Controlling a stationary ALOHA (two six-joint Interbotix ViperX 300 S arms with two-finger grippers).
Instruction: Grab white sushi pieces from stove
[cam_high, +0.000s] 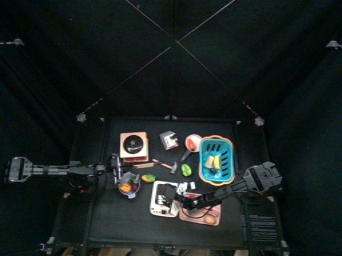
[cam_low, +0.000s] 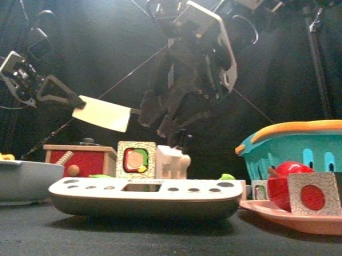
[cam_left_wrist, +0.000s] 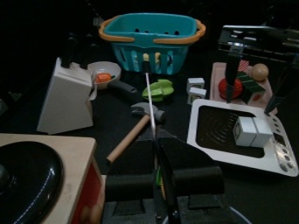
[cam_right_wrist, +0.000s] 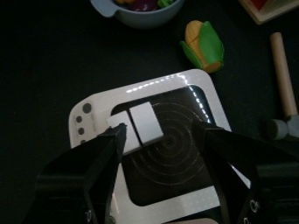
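1. Black-curtained pen, small black table (cam_high: 100, 215) crowded with toy kitchen items.
2. White stove (cam_right_wrist: 163, 140) sits at the table's front, between the two arms; two white sushi pieces lie on its ringed burner plate. Left wrist view shows them as white blocks (cam_left_wrist: 249, 131) on the same plate.
3. Right gripper (cam_right_wrist: 163, 144) hangs over the stove, jaws wide apart, one either side of the burner, holding nothing. The pieces lie between the jaw lines but aren't touched.
4. Left gripper (cam_left_wrist: 156, 179) rests at the table's left side; its jaws look nearly closed on a toy knife.
5. Progress: looks like the approach stage only. No piece lifted, grasp not yet made; descend, close and lift remain.
6. Two pieces are on the stove, side by side. Front view hides the stove top behind its rim (cam_low: 147, 195). More small white lumps (cam_left_wrist: 197, 87) near the blue basket (cam_left_wrist: 149, 39) can't be identified.
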